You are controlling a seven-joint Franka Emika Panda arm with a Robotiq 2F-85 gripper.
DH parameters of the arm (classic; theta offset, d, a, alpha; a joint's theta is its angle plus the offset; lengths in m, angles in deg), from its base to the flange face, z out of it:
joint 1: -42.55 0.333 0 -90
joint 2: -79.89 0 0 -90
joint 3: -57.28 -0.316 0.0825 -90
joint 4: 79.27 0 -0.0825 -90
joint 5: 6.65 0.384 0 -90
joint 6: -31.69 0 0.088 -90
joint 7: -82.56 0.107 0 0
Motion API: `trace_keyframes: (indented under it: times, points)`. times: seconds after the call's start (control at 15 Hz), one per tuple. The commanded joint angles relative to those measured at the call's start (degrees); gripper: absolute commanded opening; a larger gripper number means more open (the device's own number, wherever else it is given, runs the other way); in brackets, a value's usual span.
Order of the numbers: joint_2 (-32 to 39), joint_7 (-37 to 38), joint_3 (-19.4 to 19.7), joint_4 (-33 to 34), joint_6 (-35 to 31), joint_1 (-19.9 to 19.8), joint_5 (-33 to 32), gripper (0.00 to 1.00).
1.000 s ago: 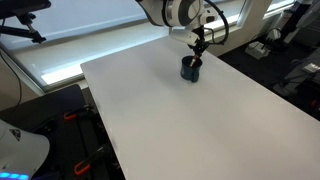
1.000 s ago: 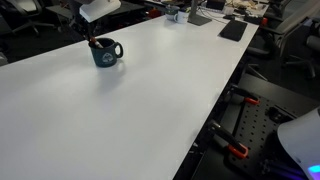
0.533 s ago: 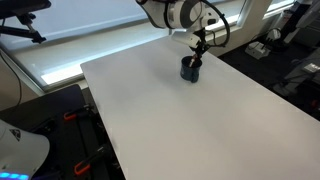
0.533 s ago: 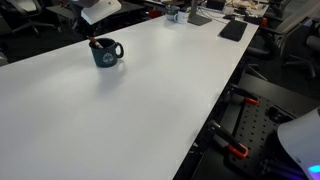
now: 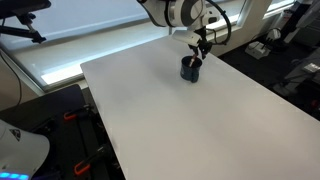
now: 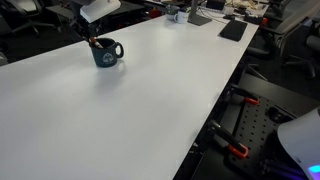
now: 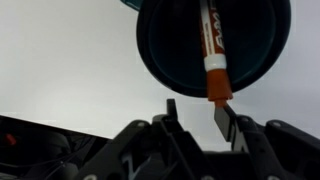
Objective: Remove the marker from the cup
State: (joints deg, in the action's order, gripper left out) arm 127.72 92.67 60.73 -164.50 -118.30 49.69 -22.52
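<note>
Reddish-orange with a white band, the marker (image 7: pixel 212 45) leans inside the dark blue cup (image 7: pixel 162 48). Its upper end pokes over the rim, close to one fingertip. The print on its barrel reads EXPO. The gripper (image 7: pixel 197 108) hangs just above the cup, fingers parted and gripping nothing. The cup stands on a white table (image 6: pixel 150 100), near its far edge.

We look straight down into the cup (image 7: pixel 160 50), a dark round mouth at the top edge on the white table (image 7: pixel 60 60). The marker (image 7: pixel 212 45) leans inside it, its orange end past the rim nearest us. Our gripper (image 7: pixel 198 115) sits just below, fingers (image 7: pixel 172 110) apart, the orange end just above the gap.
</note>
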Motion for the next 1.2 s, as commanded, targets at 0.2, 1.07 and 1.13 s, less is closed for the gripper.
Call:
trace_keyframes:
  times: [0.2,1.07,1.13]
  points:
    - [-3.23,-1.23,1.83,-0.85,4.38,1.79,0.65,0.99]
    - [-6.96,-17.85,-4.16,-0.36,26.57,-2.59,2.26,1.0]
    - [-6.68,-19.23,-4.64,-0.25,26.27,-2.9,2.56,1.0]
